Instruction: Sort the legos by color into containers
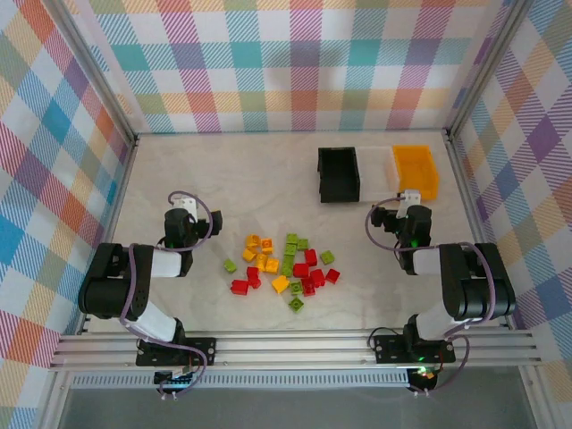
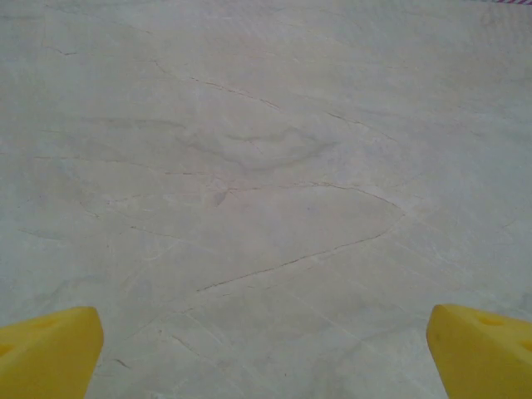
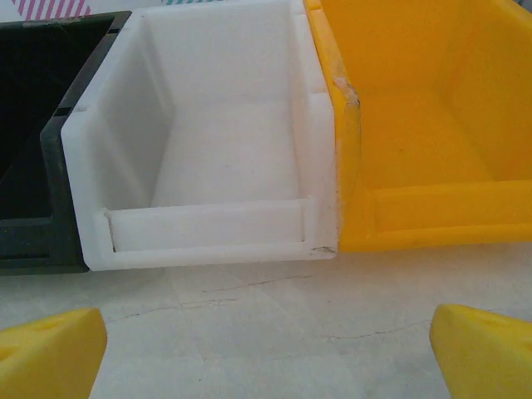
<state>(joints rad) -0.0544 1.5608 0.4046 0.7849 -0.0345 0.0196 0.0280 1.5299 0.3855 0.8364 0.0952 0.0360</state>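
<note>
Tiny legos [image 1: 288, 265], red, orange-yellow, green, apparently studded

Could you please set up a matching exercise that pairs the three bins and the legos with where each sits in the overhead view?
Things:
1. black bin
2. white bin
3. orange-yellow bin
4. legos

Places:
A. middle of the row of bins
B. right end of the row
C. loose on the table, closer to the near edge than the bins
D. left end of the row

Pairs: 1-D, 2-A, 3-B, 4-C.
</note>
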